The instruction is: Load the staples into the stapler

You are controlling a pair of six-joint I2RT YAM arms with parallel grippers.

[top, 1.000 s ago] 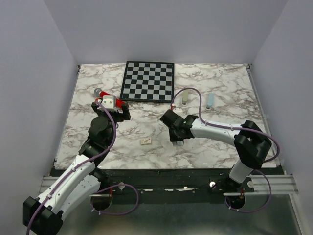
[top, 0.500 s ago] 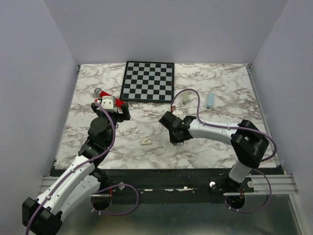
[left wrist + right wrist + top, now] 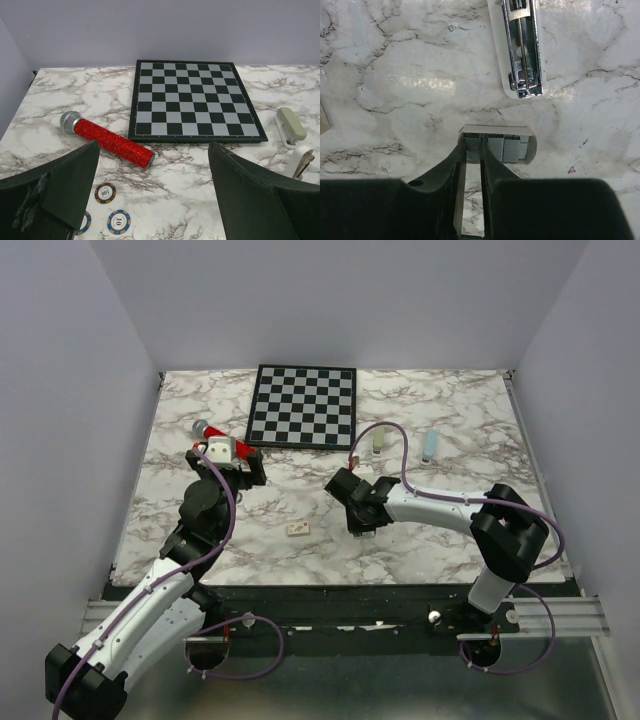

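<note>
In the right wrist view the staples (image 3: 507,148) lie as several silvery strips in a small pale-rimmed tray on the marble. My right gripper (image 3: 472,146) has its fingers nearly closed around the leftmost strip in that tray. An open white stapler (image 3: 522,47) with its chrome magazine showing lies just beyond the tray. In the top view the right gripper (image 3: 362,527) is low over the table centre and hides the staples. My left gripper (image 3: 150,192) is wide open and empty, held above the table's left part (image 3: 247,468).
A chessboard (image 3: 304,404) lies at the back. A red glitter microphone (image 3: 107,139) and poker chips (image 3: 105,192) lie at the left. A pale stapler (image 3: 290,127) and a blue item (image 3: 430,445) lie right of the board. A small cream tile (image 3: 298,530) lies near the front.
My right gripper has shifted slightly left and lower over the staples. The left arm has not moved.
</note>
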